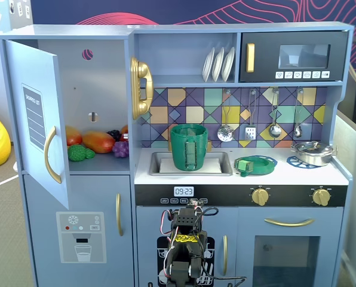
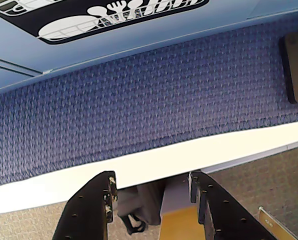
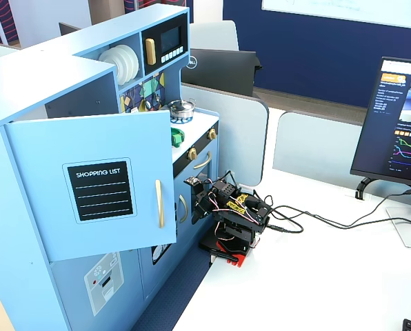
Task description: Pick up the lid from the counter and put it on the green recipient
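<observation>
In a fixed view, the green lid (image 1: 255,164) lies flat on the white counter, right of the sink. The green recipient (image 1: 189,146), a tall dark-green pot with a ribbed strip, stands upright in the sink. My arm (image 1: 187,242) is folded low in front of the kitchen's lower doors, well below the counter and far from both. In the wrist view my gripper (image 2: 151,176) is open, with nothing between its black fingers (image 2: 91,205); it faces blue carpet and a white table edge. From the side, the lid (image 3: 178,136) peeks past the open door and the pot is hidden.
A shiny silver pan (image 1: 312,153) sits on the counter's right end. The fridge door (image 1: 37,119) hangs open at the left, with toy fruit (image 1: 97,142) inside. Utensils (image 1: 249,116) hang above the counter. A monitor (image 3: 395,124) and cables (image 3: 316,221) are on the white table.
</observation>
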You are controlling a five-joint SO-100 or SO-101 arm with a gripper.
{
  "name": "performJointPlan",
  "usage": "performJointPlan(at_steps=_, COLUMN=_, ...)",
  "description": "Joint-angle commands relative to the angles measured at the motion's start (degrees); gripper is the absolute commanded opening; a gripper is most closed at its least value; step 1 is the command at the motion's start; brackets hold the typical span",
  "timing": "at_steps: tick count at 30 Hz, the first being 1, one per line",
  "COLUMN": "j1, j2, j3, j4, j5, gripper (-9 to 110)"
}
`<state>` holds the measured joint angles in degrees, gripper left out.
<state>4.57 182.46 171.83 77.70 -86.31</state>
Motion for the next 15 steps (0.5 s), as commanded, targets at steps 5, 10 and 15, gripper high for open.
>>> performJointPlan(at_steps=5, j1=1.93, j2=-0.35, j3=-0.09, j4=10.11, j5=-0.18, gripper=0)
performJointPlan(at_steps=10, j1=1.93, j2=-0.35, j3=-0.09, j4=10.11, j5=-0.26, gripper=1)
performJointPlan(at_steps=15, j1=2.90, j2=-0.44, j3=-2.99, j4=-2.11, j5=-2.64, gripper=0)
